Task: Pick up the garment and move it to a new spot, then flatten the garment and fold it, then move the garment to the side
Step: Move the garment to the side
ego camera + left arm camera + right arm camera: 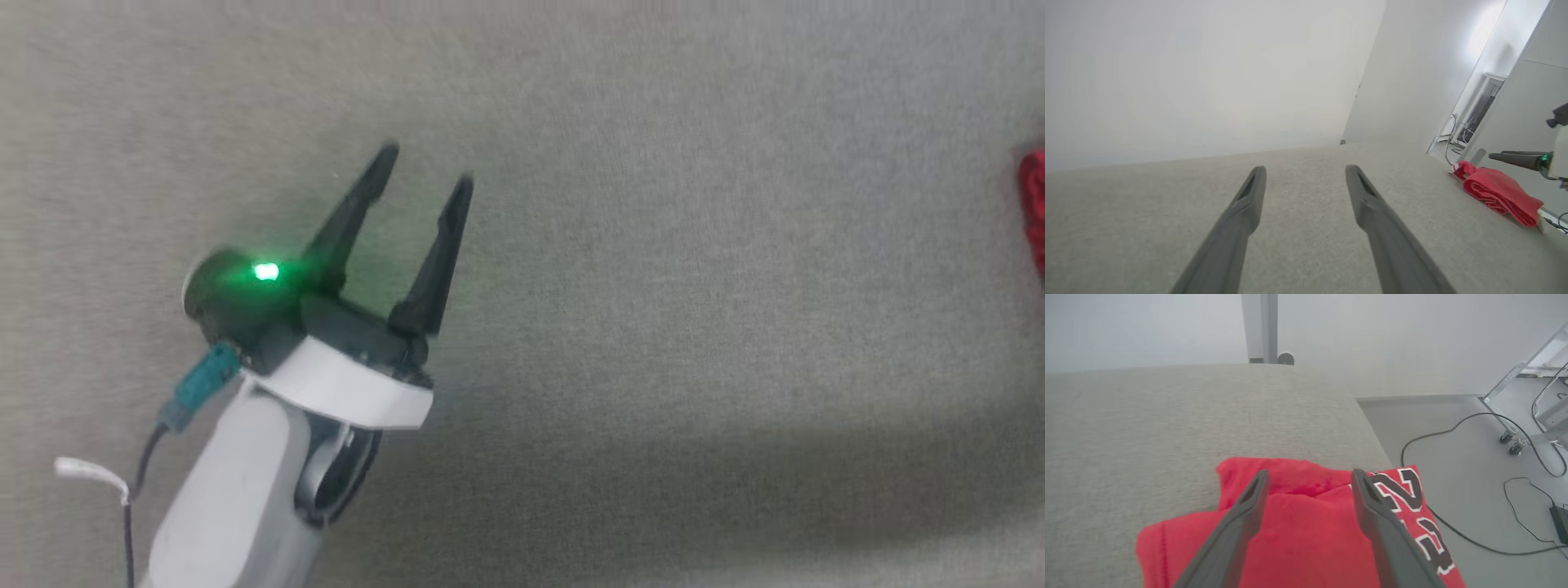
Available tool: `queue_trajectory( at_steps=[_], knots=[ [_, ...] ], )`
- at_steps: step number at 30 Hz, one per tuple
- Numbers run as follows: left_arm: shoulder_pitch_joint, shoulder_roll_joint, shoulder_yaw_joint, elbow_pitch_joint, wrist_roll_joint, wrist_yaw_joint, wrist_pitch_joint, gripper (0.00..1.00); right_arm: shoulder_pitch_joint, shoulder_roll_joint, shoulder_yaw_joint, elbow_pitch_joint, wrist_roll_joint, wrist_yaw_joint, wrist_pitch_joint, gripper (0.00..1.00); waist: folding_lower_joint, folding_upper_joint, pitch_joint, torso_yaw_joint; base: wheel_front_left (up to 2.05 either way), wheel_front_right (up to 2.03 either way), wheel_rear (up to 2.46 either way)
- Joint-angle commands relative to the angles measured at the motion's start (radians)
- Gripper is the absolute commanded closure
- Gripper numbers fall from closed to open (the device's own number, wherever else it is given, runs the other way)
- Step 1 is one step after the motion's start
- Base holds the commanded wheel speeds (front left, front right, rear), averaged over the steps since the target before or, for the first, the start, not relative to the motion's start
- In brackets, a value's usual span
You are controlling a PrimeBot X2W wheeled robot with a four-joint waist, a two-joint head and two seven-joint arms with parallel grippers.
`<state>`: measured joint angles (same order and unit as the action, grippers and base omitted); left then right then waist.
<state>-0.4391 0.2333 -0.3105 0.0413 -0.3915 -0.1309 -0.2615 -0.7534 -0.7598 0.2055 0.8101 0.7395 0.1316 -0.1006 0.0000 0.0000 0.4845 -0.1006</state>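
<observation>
At the right edge of the grey cloth surface (1167,416): the garment (1306,522), folded and red, with the "23" lettering hanging past that edge over a floor (1474,490) strewn with cables (1453,424). From the head view, just a red sliver at the frame's right border, well apart from the left gripper (426,167). Wide bare cloth between them and all round. Hovering over that bare stretch, the left gripper: fingers spread, holding nothing, angled up and rightward in the head view. Over the garment, the right gripper (1309,473): fingers parted, nothing clamped between them; touching the fabric or not, cannot tell.
</observation>
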Motion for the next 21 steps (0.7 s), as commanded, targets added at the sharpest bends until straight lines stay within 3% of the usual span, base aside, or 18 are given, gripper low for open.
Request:
queue_trajectory(
  at_steps=[1, 11, 21],
  knots=[
    [0.036, -0.008, 0.012, 0.012, -0.011, 0.000, -0.004, 0.00, 0.030, 0.013, 0.019, -0.015, 0.010, -0.002, -0.012, 0.00, 0.0000, 0.0000, -0.082, 0.049, 0.00, 0.00, 0.00],
    [0.267, -0.053, 0.133, 0.109, -0.023, 0.000, -0.004, 0.00, 0.231, 0.126, 0.195, -0.142, 0.013, -0.002, -0.125, 0.00, 0.0000, 0.0000, -0.285, 0.120, 0.00, 0.00, 0.00],
    [0.406, -0.061, 0.187, 0.166, -0.019, 0.000, -0.004, 0.00, 0.390, 0.224, 0.216, -0.228, 0.021, -0.002, -0.166, 0.00, 0.0000, 0.0000, -0.413, 0.178, 0.00, 0.00, 0.00]
  ],
)
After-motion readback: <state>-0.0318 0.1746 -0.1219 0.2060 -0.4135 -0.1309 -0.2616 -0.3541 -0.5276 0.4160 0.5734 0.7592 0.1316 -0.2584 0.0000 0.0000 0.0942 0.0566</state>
